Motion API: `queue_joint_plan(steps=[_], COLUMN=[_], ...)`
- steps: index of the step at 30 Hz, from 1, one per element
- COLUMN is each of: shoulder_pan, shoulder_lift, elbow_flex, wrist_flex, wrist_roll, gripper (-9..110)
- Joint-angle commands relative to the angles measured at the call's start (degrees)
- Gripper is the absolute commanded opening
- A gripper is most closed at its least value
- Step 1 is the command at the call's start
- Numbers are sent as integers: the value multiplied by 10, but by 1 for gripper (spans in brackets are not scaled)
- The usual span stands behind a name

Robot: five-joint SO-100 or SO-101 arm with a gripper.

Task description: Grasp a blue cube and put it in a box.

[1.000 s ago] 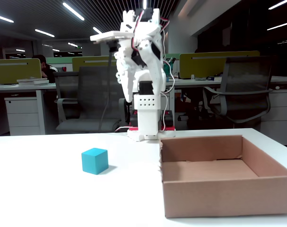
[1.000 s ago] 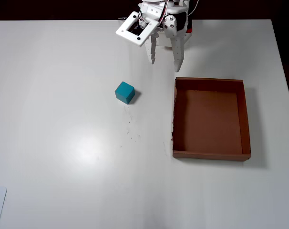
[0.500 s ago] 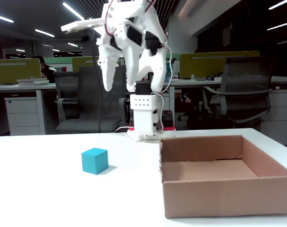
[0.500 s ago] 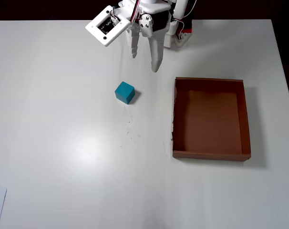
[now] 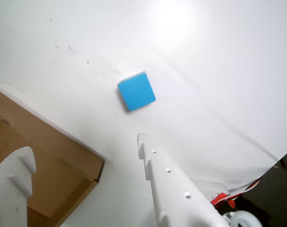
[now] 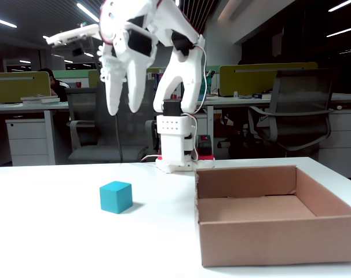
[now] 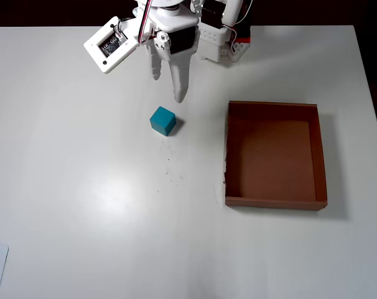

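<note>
Overhead view, left to right: the gripper [image 7: 168, 87] is seen at about 11 o'clock of the frame, held in the air, fingers spread with nothing between them. The blue cube [image 7: 163, 121] is found on the white table [image 7: 83, 205] just at 6 o'clock of the fingertips, clear of them. The box [image 7: 275, 155] is placed at 3 o'clock of the cube, well apart, open and with nothing seen inside. In the fixed view the gripper [image 6: 122, 109] is held high above the cube [image 6: 116, 197]. In the wrist view the cube [image 5: 136, 91] is seen beyond the white fingers [image 5: 174, 189], at 12 o'clock, untouched; a box corner [image 5: 63, 156] is seen at 8 o'clock.
</note>
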Motion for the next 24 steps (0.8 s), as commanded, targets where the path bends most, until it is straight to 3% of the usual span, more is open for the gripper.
queue_joint_plan(steps=[1,12,24], shoulder_pan=[7,38,58], shoulder_lift=[-18,-113,-120], elbow_flex=[-27,-6,122], wrist_flex=[-16,-61,-149], wrist_roll=[-19,-77,-105], gripper=[29,28,29])
